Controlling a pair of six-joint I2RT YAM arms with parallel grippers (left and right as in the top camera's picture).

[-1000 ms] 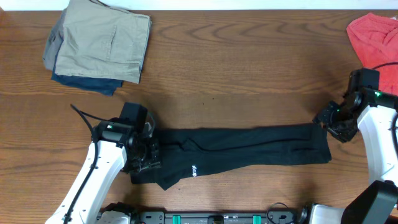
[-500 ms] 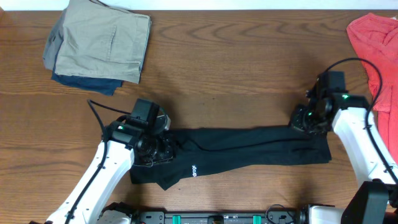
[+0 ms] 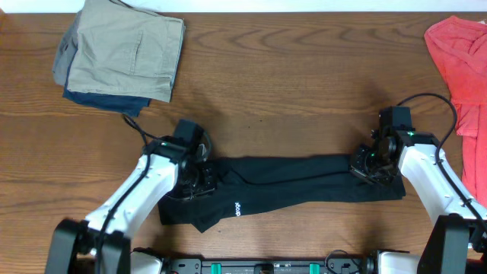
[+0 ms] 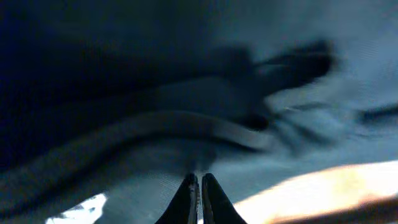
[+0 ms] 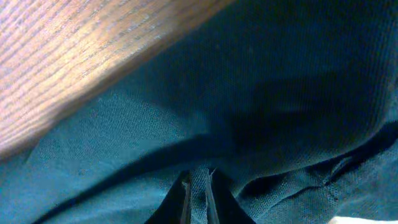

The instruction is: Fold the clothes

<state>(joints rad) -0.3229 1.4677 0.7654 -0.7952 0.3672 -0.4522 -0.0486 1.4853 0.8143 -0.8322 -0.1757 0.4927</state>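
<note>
Left claw (image 4: 199, 178) and right claw (image 5: 196, 177) — both clenched — pinch the soft black T-shirt (image 3: 297, 183) (long band)

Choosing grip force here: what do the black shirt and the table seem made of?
Black T-shirt: soft matte knit, probably cotton; fine weave and limp folds show. Table: wood or wood-look laminate, smooth; brown grain lines.

A folded khaki garment (image 3: 125, 47) lies at the far left corner of the wooden table (image 3: 289, 84), stacked on a folded navy garment (image 3: 103, 101). A crumpled red cloth (image 3: 460, 53) lies at the far right edge.
</note>
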